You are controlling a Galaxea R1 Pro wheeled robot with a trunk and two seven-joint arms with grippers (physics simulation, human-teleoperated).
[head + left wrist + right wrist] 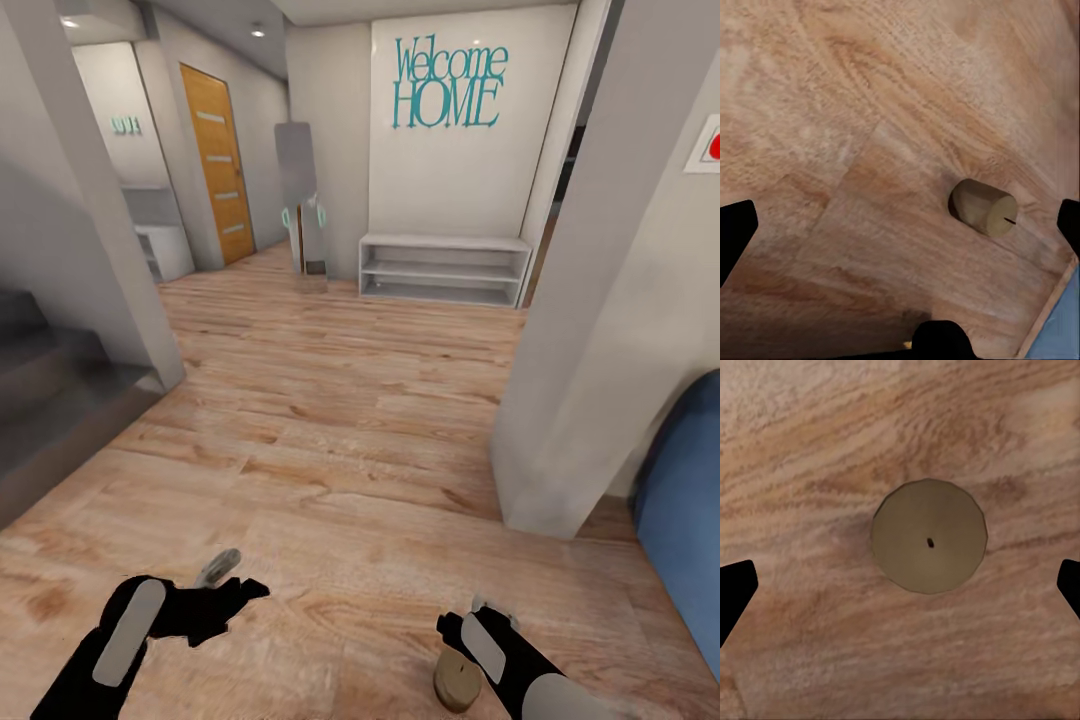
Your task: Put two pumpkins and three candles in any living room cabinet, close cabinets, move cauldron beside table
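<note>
Above candle, right end effector spread.

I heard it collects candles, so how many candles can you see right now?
1. The candle stands upright on the wood floor, directly under the open right hand. Others may lie beyond these views.

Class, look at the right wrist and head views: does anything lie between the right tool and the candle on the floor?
Nothing visible does. The candle stands upright on the bare wood floor, centred beneath the open right tool, with clear space all around it.
</note>
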